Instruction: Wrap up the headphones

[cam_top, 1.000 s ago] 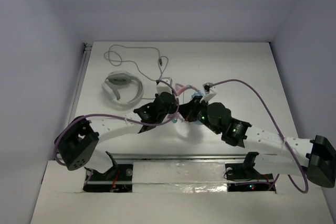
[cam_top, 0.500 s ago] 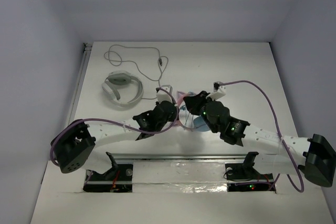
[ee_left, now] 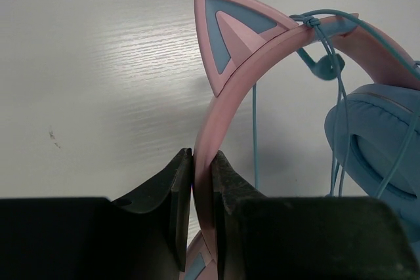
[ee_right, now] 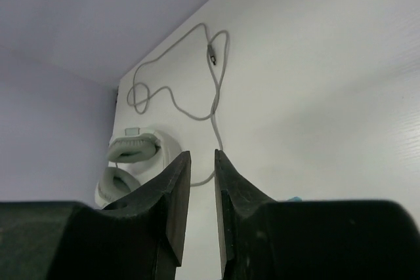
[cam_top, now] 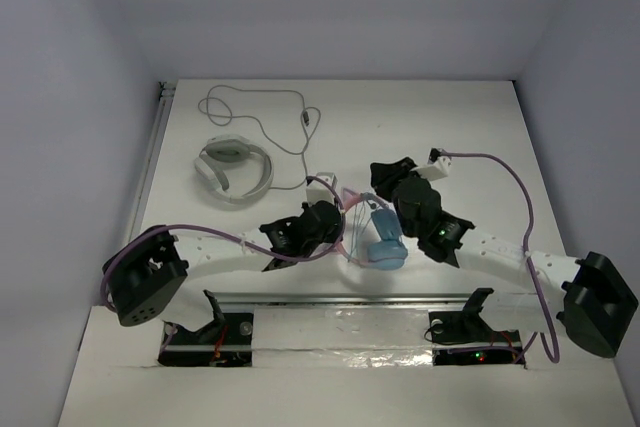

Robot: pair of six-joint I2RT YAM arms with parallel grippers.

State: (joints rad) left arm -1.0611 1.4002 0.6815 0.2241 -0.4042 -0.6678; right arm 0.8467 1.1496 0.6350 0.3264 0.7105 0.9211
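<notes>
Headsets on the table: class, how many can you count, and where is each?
2. The pink headphones are near centre, headband pinched by the left gripper; a grey-white headset lies at the rear left.

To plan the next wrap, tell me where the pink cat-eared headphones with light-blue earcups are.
Top view: the headphones sit centre-front, right of and nearer than the grey-white curved headset, with the pink headband pinched in the left gripper.

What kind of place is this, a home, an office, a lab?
Most likely a lab robot test cell: a white table boxed in by blank walls, two robot arms mounted at its near edge, and the left claw clamping pink cat-eared headphones.
</notes>
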